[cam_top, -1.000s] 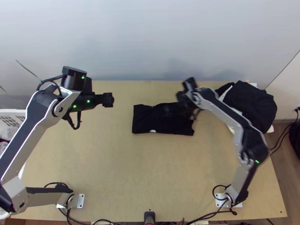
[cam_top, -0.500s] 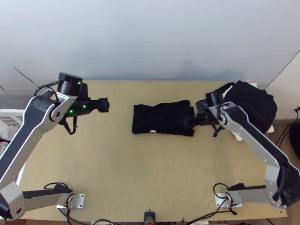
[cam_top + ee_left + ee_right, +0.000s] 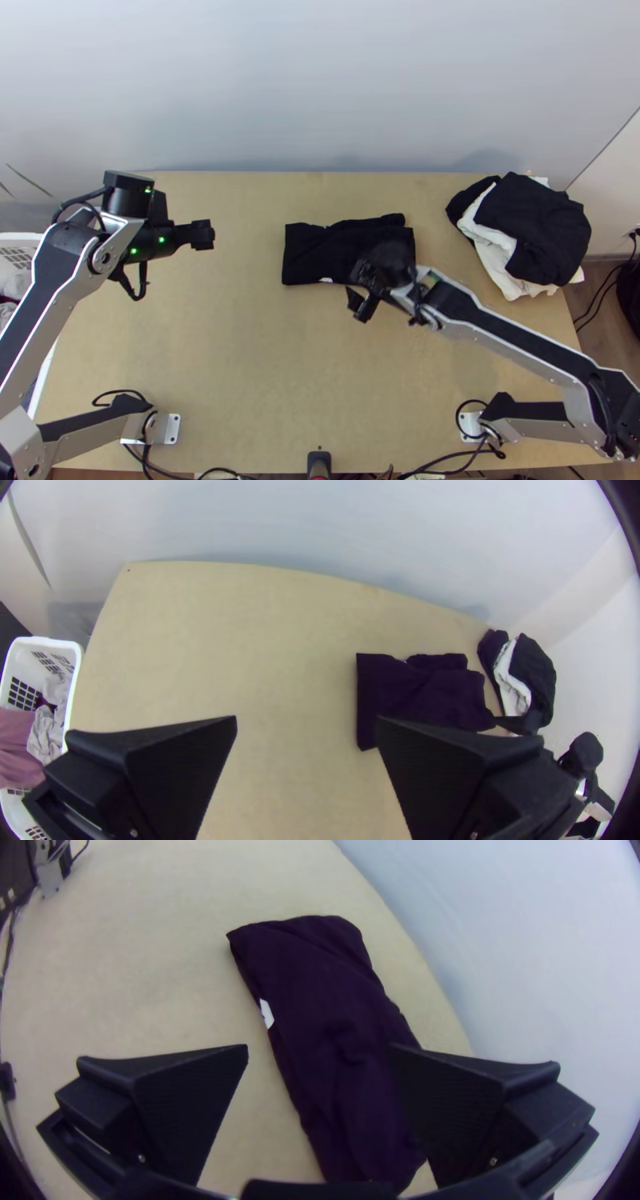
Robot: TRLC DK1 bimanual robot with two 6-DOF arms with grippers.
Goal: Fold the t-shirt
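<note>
The black t-shirt (image 3: 320,252) lies folded into a rough rectangle on the table's far middle, a small white patch at its near edge. My right gripper (image 3: 358,304) is over that near edge, at the shirt's right half. My left gripper (image 3: 210,234) stands well to the left of the shirt, above bare wood. In the left wrist view the left gripper (image 3: 305,723) is open, its fingers wide apart with nothing between them. In the right wrist view the right gripper (image 3: 320,1050) is open too, the dark shirt (image 3: 320,1000) beneath it and unheld.
A pile of black and white clothes (image 3: 532,232) lies at the table's far right corner. Left of the table stands a white basket (image 3: 77,673) holding pink and grey cloth. A wall rises behind the table's far edge (image 3: 256,173).
The right gripper has shifted toward the near edge of the shirt, after its arm had drawn right. My left arm has moved a little left and nearer. The shirt keeps its place.
</note>
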